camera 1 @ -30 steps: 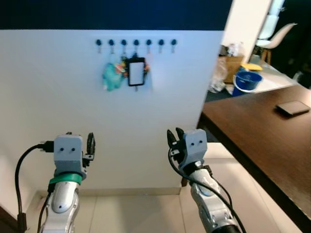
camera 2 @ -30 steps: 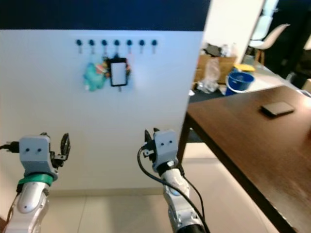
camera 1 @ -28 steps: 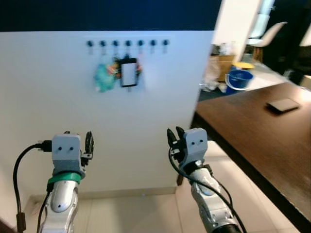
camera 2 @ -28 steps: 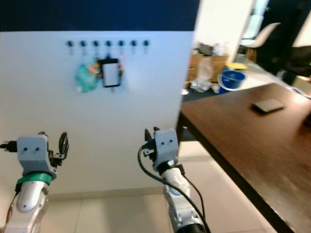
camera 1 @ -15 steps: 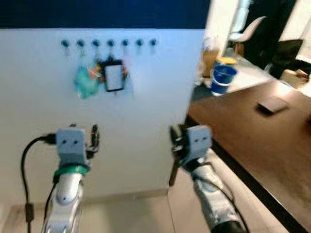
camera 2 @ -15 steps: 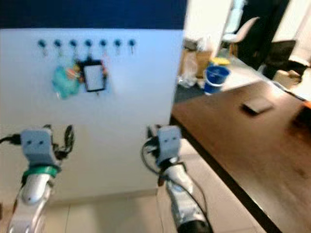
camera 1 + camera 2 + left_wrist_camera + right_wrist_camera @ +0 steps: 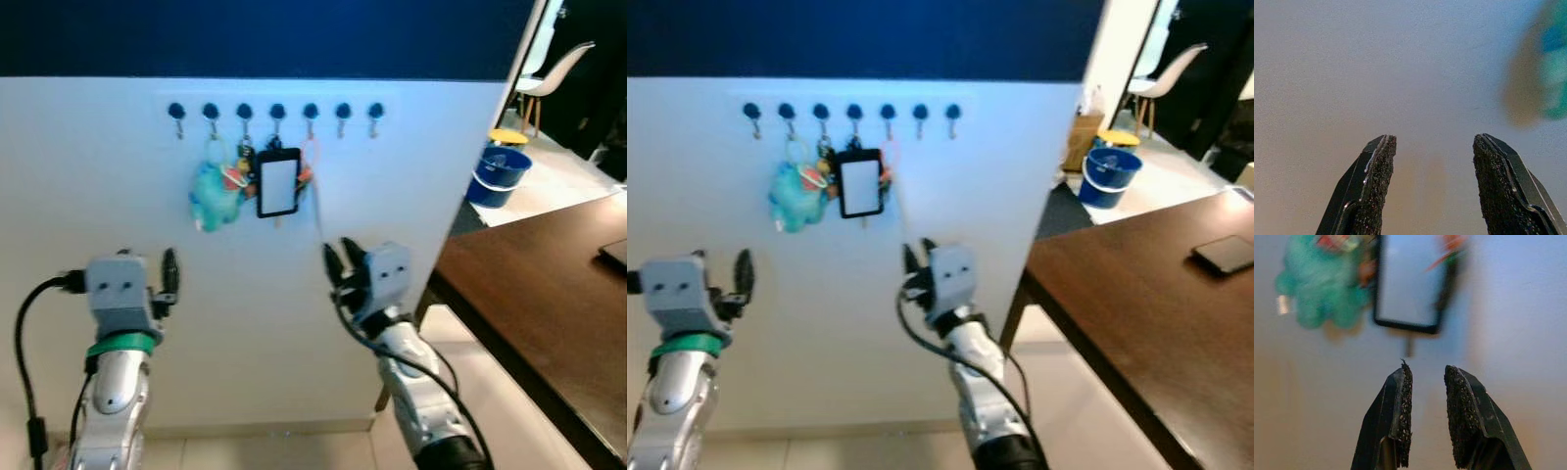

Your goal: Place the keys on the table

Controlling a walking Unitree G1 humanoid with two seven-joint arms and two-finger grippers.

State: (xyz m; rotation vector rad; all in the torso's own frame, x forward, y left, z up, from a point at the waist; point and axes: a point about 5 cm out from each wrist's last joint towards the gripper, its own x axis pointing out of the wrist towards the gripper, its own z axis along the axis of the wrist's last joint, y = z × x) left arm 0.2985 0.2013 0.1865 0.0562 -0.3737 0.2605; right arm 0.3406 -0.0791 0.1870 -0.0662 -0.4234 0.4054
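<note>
Right tool (image 7: pixel 339 262) has risen toward the hooks since the earlier frame; camera has also swung back left, so less table shows. White wall (image 7: pixel 88 196) spans frame centre. Dark table (image 7: pixel 549 294) at right edge. Seven hooks (image 7: pixel 276 112) in one row, upper centre. Keys (image 7: pixel 257 181) hang below them, one bunch, long axis vertical, with a teal plush and a black-framed tag. Right tool fingers narrowly apart, just below the tag. Left tool (image 7: pixel 1432 183) lower left, fingers wide apart, facing bare wall.
</note>
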